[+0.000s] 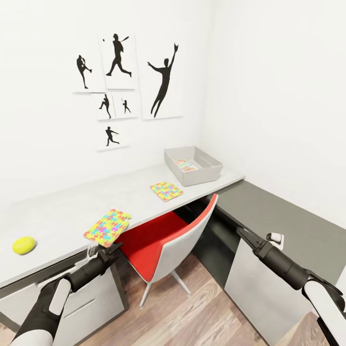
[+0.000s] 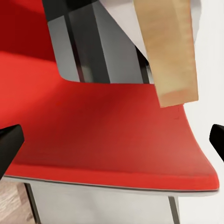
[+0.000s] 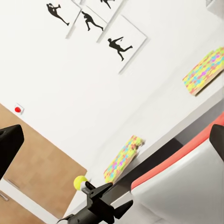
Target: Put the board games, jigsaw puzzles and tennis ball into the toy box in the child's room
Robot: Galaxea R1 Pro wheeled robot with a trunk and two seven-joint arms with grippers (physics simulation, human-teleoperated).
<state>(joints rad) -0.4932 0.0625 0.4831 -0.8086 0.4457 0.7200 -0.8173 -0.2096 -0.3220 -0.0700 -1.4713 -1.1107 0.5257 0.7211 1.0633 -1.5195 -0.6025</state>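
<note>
On the pale table (image 1: pixel 67 211) stands the grey toy box (image 1: pixel 207 174) at the far right, with a colourful flat board game (image 1: pixel 187 165) lying inside. One jigsaw puzzle (image 1: pixel 166 191) lies in front of the box. A second jigsaw puzzle (image 1: pixel 107 228) overhangs the table's front edge, and the tennis ball (image 1: pixel 24 245) rests at the near left. My left gripper (image 1: pixel 106 248) is open just below and in front of that second puzzle, over the red chair seat (image 2: pixel 107 140). My right gripper (image 1: pixel 241 234) is open beside the chair back. The right wrist view shows both puzzles (image 3: pixel 205 72) (image 3: pixel 123 158) and the ball (image 3: pixel 80 182). The bed is out of view.
A red and white chair (image 1: pixel 168 240) is tucked under the table between my arms. A lower dark-grey cabinet (image 1: pixel 278 211) runs along the right wall. Baseball silhouette pictures (image 1: pixel 163 81) hang on the wall behind the table. The floor is wood.
</note>
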